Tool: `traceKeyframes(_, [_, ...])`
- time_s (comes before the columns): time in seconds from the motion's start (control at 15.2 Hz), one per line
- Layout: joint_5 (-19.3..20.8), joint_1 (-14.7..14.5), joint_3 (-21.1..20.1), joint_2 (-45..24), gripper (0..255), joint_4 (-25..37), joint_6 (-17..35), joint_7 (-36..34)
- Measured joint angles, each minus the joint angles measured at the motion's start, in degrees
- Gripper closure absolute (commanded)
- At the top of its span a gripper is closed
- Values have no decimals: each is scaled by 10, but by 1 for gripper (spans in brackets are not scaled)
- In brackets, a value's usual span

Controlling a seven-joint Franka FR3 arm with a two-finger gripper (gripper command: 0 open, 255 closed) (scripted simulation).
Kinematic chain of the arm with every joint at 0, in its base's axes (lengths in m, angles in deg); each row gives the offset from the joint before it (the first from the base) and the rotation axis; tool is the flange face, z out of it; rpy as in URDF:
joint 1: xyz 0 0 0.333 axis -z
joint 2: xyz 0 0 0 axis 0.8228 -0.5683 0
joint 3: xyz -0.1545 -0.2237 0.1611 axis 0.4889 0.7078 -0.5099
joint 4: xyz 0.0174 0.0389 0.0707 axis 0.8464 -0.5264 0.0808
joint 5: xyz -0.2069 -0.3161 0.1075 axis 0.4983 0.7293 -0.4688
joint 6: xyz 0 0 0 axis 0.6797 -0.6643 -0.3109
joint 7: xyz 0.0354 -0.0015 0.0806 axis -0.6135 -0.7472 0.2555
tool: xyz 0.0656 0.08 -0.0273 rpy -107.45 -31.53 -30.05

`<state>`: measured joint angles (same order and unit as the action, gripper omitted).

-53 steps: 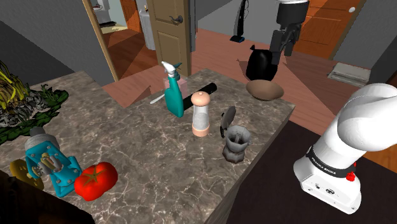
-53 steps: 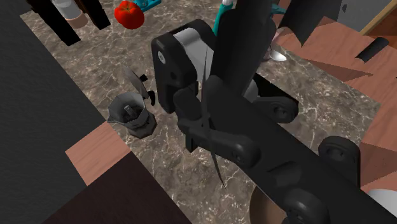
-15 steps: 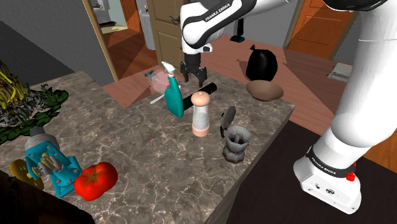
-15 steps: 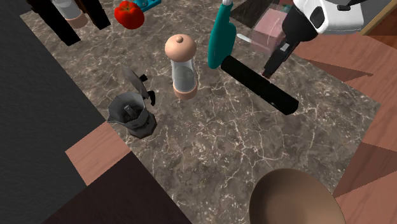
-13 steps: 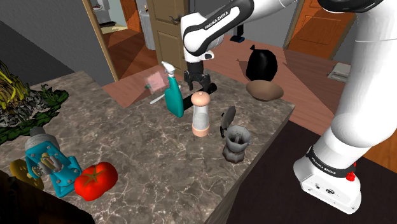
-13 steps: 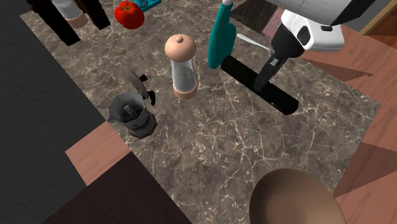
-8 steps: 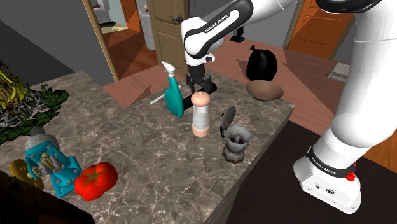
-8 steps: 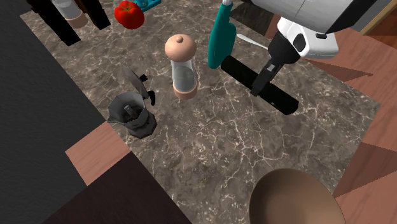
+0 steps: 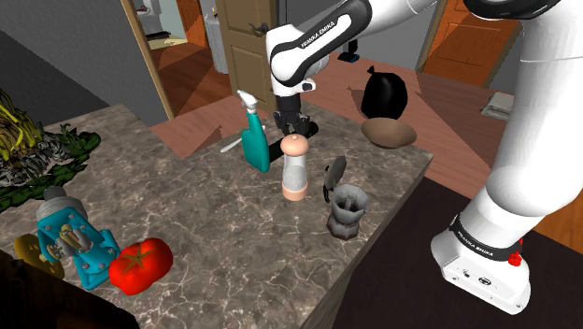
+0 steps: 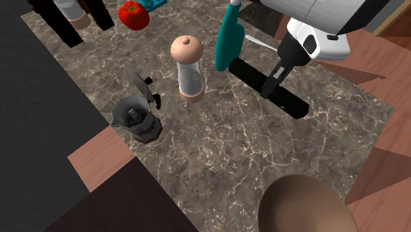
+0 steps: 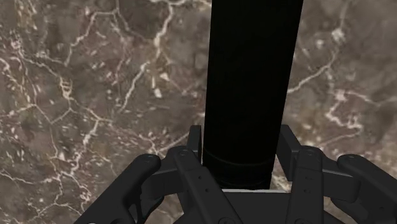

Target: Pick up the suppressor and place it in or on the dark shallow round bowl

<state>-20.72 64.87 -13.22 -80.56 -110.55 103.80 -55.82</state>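
Reaches down from above with the hand onto the black suppressor. Grips it near mid-length, with one finger tight against each flank in the wrist view and no gap to be seen on either side. Holds it flat on the dark veined bench, resting on the stone.

In the shoulder view, found at the bench's far edge, just behind the pale pepper mill and just right of the teal spray bottle. In the second exterior view, lying slantwise between that spray bottle and the brown round bowl, well apart from the bowl.

As for the bowl: sitting near the bench's far right corner in the shoulder view. Nearer the camera there, a grey pot with its lid tipped up. Towards the near left, a red tomato touching a teal gadget.
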Motion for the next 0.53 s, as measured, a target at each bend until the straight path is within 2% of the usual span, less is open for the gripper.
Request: traceKeyframes(0.53, [-3,1,-1,8,255,5,-13,2])
